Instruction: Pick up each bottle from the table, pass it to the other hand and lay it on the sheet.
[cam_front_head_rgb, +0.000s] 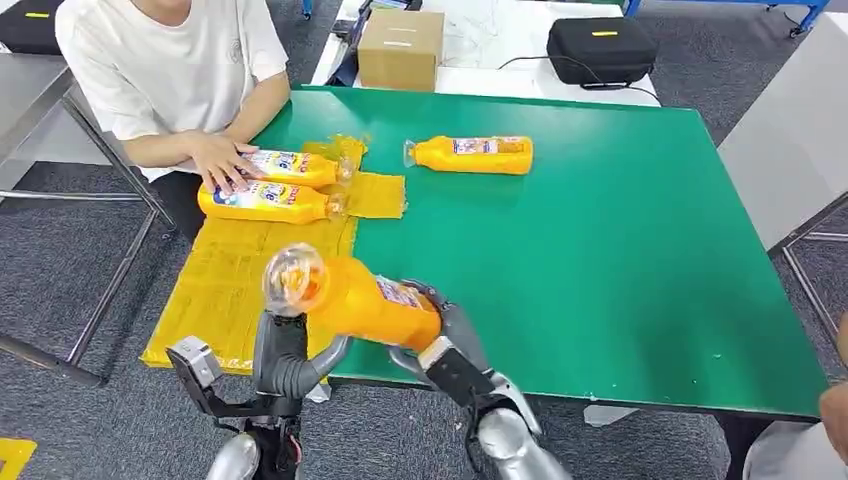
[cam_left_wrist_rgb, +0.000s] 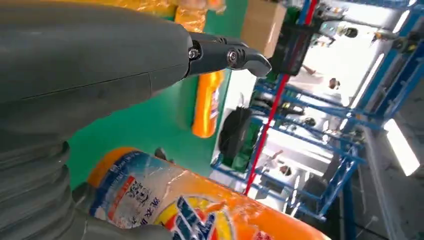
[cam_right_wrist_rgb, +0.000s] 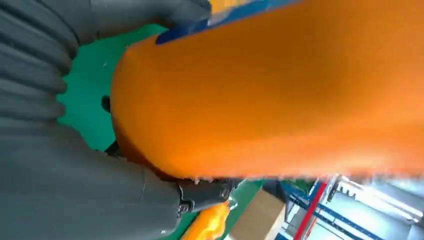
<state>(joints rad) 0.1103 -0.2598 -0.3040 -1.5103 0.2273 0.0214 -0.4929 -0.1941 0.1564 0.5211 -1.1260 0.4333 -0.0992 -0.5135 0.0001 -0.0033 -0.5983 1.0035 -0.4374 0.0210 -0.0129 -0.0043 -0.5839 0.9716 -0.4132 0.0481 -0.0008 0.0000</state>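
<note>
Your green surface (cam_front_head_rgb: 600, 250) carries everything, with the yellow sheet (cam_front_head_rgb: 240, 280) spread over its left part and reaching the near edge. A person in a white shirt (cam_front_head_rgb: 170, 60) sits at the far left corner, one hand (cam_front_head_rgb: 222, 160) resting on the two bottles on the sheet (cam_front_head_rgb: 275, 185), which lie side by side, touching, caps toward the middle. Beyond the far edge you have a cardboard box (cam_front_head_rgb: 400, 48) and a black case (cam_front_head_rgb: 600, 48) on a white table.

A lone bottle (cam_front_head_rgb: 475, 154) lies on its side on the bare green, a little apart from the sheet's right edge, cap pointing left.

The held bottle (cam_front_head_rgb: 365, 300) hangs tilted above the near edge, clear cap up and to the left, just over the sheet's right border. Your right hand (cam_front_head_rgb: 445, 335) grips its base end, fingers wrapped round the orange body. Your left hand (cam_front_head_rgb: 290, 350) sits under the neck end; in the left wrist view its fingers (cam_left_wrist_rgb: 225, 55) are spread apart from the thumb, with the label just beside the palm, and it has not closed on anything.

Only your left hand lies between the held bottle and the free stretch of sheet below it.
</note>
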